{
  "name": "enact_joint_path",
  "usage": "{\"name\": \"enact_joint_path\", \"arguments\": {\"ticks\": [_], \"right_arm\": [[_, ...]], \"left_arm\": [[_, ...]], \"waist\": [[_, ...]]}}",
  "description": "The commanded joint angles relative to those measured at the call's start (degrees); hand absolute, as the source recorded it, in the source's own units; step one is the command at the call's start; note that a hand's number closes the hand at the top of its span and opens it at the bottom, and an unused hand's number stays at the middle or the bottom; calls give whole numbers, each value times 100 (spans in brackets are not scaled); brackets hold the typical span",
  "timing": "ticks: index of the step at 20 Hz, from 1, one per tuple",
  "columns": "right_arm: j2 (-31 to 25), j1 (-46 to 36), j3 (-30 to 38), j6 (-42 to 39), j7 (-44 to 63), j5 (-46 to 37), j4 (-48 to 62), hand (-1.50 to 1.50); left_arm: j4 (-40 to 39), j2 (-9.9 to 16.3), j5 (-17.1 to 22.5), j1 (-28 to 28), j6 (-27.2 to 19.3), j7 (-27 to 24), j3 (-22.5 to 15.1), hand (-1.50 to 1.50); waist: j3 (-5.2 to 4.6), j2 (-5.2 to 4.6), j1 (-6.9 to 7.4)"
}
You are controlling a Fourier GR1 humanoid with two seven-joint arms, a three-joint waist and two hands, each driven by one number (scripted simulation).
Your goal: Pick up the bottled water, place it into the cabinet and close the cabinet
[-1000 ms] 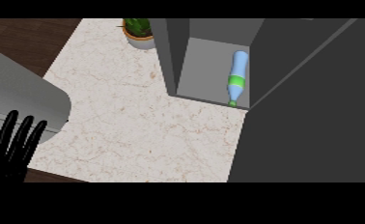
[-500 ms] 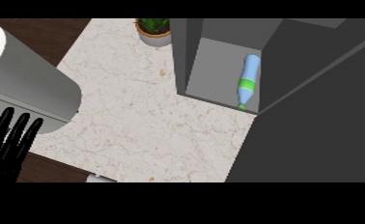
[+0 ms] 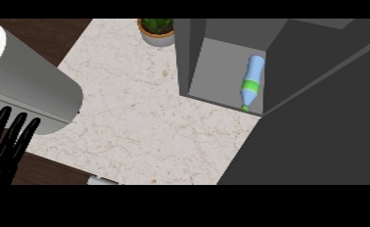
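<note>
Since the earlier frames the whole view has shifted, so cabinet and plant sit further right. We see the bottled water [image 3: 251, 81], pale blue plastic with a green label band and green cap, no readable writing, lying inside the grey open cabinet [image 3: 217, 69] against its right wall. We note the marbled beige counter [image 3: 145, 118] and a potted plant [image 3: 157, 29]. Left hand [image 3: 14, 140] rests at the lower left edge, black fingers straight, released, grasping nothing. Right hand unseen.

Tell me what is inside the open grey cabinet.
Inside the open grey cabinet lies one pale blue water bottle with a green label, against the right wall. The large dark grey door stands open to the right, so the cabinet's floor by the right wall is in view.
</note>
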State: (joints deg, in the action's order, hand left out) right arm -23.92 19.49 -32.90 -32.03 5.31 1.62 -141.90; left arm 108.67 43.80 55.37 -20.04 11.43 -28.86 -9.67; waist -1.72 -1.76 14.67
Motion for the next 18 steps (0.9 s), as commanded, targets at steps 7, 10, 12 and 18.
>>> {"name": "enact_joint_path", "arguments": {"ticks": [7,10,12,18], "right_arm": [[402,-582,-629,52,673,151,217,150],[446,-506,-703,-2,688,369,354,150],[451,-505,-763,-107,634,596,483,150],[554,-568,-648,-121,589,1157,720,150]], "left_arm": [[-37,69,93,53,96,29,115,-150],[-81,86,119,7,167,14,145,-150],[-64,109,115,55,173,24,167,-150],[-49,178,191,142,263,60,242,-150]], "waist": [[7,-49,-52],[6,-105,32],[17,-178,130],[30,-245,219]]}}
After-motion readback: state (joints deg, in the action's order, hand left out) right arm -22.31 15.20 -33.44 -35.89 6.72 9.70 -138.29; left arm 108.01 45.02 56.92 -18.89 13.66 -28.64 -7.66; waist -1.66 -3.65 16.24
